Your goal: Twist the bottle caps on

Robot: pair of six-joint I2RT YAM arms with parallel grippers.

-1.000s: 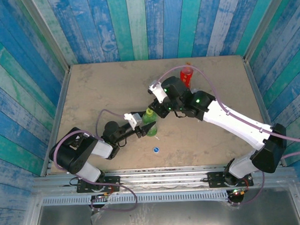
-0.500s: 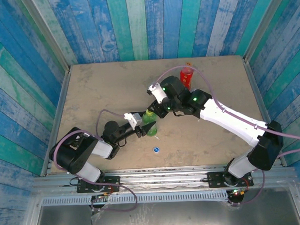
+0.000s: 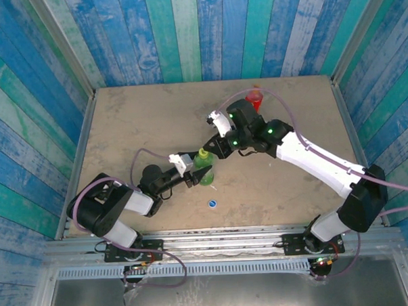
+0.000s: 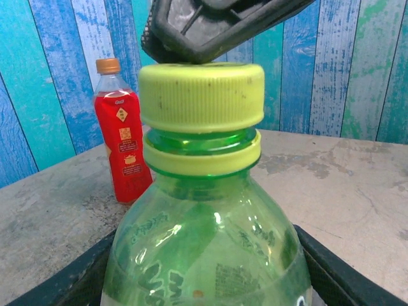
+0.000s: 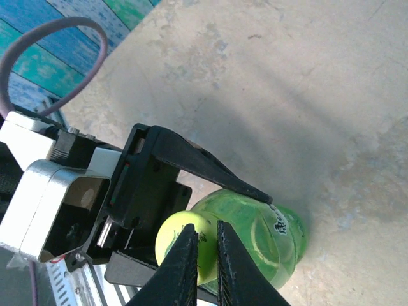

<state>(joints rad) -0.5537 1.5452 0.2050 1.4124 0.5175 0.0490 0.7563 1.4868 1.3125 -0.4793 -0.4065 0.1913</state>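
Top view: green bottle [image 3: 207, 172] upright mid-worktop [image 3: 135, 122]. Left hand [image 3: 201, 175] pinching its body from side. Right hand [image 3: 211, 153] over its top, fingers pressed together. Blue cap [image 3: 212, 205] loose on worktop, near bottle, toward arm bases. Red bottle [image 3: 255, 96] far side, partly behind right arm.

Left wrist view adds: yellow-green cap [image 4: 201, 95] seated on green bottle's neck, right hand's dark tips on or just above it. Orange cap [image 4: 108, 65] on red bottle.

Right wrist view: closed fingers above yellow-green cap, not around it.
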